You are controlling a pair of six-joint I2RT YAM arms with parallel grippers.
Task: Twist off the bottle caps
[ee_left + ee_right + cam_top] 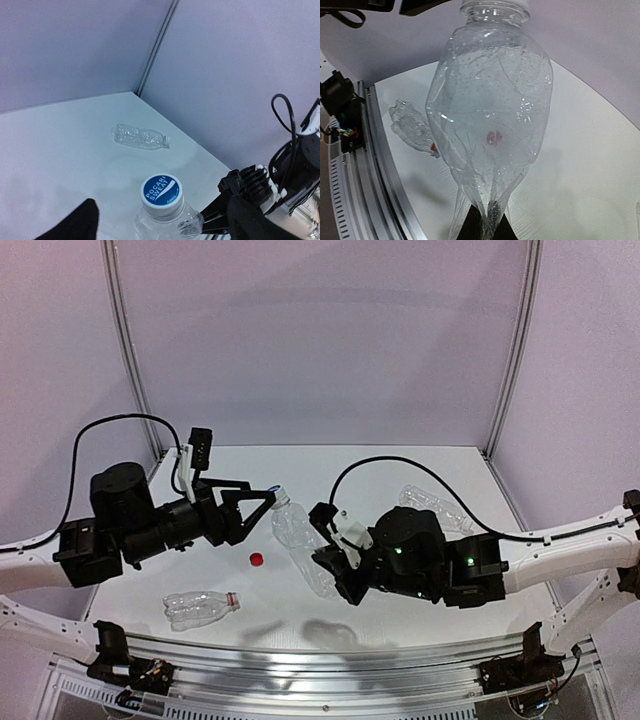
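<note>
At the near edge runs a metal rail (330, 652). Just beyond it, left of centre, the near bottle (200, 607) lies on its side on the table (400, 465), a red ring at its neck. The red cap (257, 559) sits loose past it, apart from everything. The right gripper (336, 578) is pinched on the base of the held bottle (298, 535), whose neck points toward the left gripper (258, 512). That gripper's fingers (75, 224) stand wide on either side of the blue cap (161, 190), not touching it. Bare tabletop runs behind to the walls (320, 340), with the far bottle (432, 506) lying near the right edge. Three bottles, two caps
</note>
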